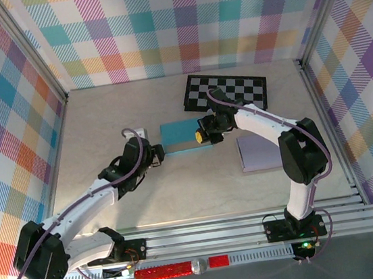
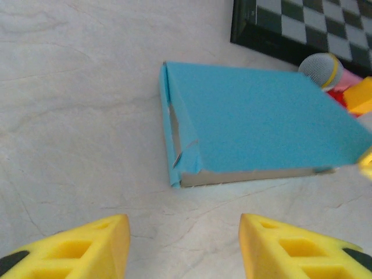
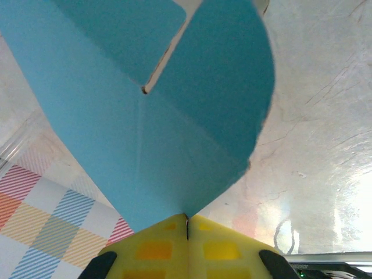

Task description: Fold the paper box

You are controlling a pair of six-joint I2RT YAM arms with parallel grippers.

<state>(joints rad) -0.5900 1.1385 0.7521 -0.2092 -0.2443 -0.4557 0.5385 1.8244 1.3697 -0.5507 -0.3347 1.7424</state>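
Pinching the edge of a blue flap (image 3: 174, 133) with the right gripper (image 3: 187, 220), jaws pressed flat together on the paper. Gripping at the right end of the paper box (image 1: 185, 137). Hovering with the left gripper (image 2: 183, 250) spread open, clamping nothing, just short of the box's near left corner, apart from it. Lying partly folded mid-table (image 1: 180, 195), blue face up, seam gaping along the left edge. Sitting just in front of the checkerboard (image 1: 227, 90), with a lilac pad (image 1: 259, 152) near on the right.
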